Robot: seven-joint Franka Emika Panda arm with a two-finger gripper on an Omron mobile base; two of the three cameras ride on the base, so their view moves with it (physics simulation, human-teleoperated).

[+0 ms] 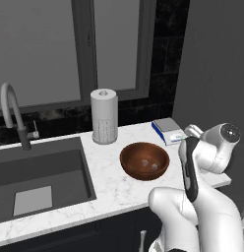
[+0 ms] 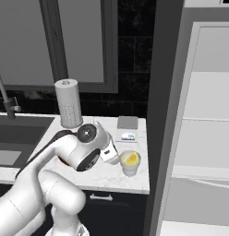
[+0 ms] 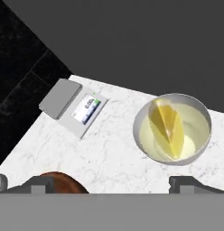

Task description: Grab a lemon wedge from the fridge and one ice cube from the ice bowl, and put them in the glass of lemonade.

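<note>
Resting in the glass of lemonade (image 3: pixel 172 130), the lemon wedge (image 3: pixel 167 128) looks delivered; fingers (image 3: pixel 188 182) spread apart and empty above the bench (image 3: pixel 109 153), suggesting the ice bowl (image 1: pixel 144 160) comes next.

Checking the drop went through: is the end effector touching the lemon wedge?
Apart. The hand view shows the lemon wedge lying in the glass of lemonade, clear of the open end effector.

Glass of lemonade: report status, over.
Gripper open, empty, above the counter. Lemon wedge already in the glass of lemonade. Ice cubes in the ice bowl. Nothing in the way.
</note>
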